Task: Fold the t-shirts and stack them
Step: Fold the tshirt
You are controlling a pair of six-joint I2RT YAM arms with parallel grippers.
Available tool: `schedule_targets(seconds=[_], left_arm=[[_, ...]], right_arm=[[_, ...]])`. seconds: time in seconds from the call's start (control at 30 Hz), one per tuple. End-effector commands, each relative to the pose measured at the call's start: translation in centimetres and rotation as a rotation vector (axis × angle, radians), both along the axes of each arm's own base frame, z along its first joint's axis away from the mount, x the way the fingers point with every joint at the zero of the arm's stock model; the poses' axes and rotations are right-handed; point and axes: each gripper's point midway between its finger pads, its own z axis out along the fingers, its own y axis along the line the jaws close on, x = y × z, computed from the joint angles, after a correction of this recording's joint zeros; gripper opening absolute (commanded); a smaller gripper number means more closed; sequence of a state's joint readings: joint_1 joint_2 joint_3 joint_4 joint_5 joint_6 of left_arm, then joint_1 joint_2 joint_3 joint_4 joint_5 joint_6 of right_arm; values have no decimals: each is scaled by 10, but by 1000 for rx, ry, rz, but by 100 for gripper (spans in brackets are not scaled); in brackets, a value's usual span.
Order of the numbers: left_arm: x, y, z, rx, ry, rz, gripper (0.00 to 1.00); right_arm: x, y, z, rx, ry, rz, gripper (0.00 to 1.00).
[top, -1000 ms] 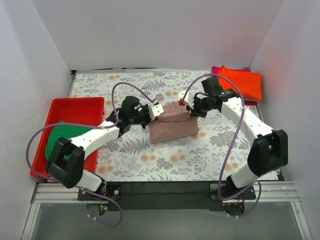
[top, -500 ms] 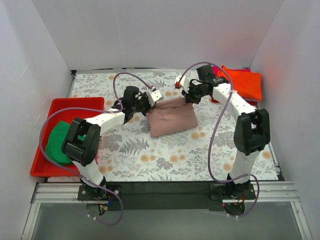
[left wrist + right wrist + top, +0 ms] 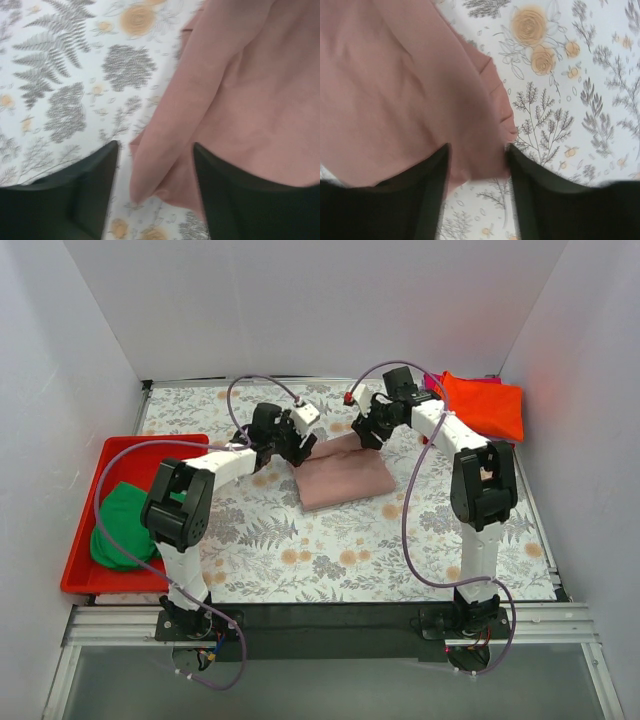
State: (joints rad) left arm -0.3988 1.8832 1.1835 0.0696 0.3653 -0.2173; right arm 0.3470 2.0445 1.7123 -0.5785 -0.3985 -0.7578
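A dusty-pink t-shirt (image 3: 345, 472) lies folded on the floral table, its far edge under both grippers. My left gripper (image 3: 304, 445) is open over the shirt's far left corner; in the left wrist view that corner (image 3: 165, 150) lies slack between the fingers (image 3: 95, 195). My right gripper (image 3: 364, 433) is open over the far right corner (image 3: 485, 100), which rests loose between its fingers (image 3: 530, 190). A green t-shirt (image 3: 122, 525) lies crumpled in the red tray. A folded orange t-shirt (image 3: 485, 405) sits on a magenta one (image 3: 432, 381) at the back right.
The red plastic tray (image 3: 150, 452) stands at the table's left edge. White walls close in the back and both sides. Purple cables loop above both arms. Floral tablecloth (image 3: 330, 560) shows in front of the pink shirt.
Both grippers carried the pink shirt's raised edge toward the back, lowered it and opened, letting the cloth go. The shirt's far edge does not yet lie flat.
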Motion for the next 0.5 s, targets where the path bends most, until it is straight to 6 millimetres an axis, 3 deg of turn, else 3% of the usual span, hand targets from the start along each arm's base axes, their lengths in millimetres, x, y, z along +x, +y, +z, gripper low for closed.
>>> schedule_targets(seconds=[0.0,0.03,0.07,0.17,0.23,0.27,0.3,0.37,0.47], left_arm=[[46,28,29,-56,27,357,69],[49,38,30,-52,66,454,75],[68,49,61,-72,18,564,76],[59,49,92,-155,79,603,77],[33,31,113,-250,135,504,77],[22,27,117,-286,164,483,77],[3,18,105,-311,242,433,76],[-20,11,106,-391,344,436,71],[-60,0,78,-459,542,414,63]], right_arm=[[37,-2,24,38,-71,-164,76],[46,-5,30,64,-94,-211,93],[50,-10,40,87,-99,-293,98],[50,-23,54,140,-126,-365,98],[42,-32,58,221,-62,-385,98],[28,-25,57,289,6,-344,98],[20,-25,54,327,65,-355,98],[8,-27,46,371,149,-361,98],[-14,-24,23,388,280,-362,98]])
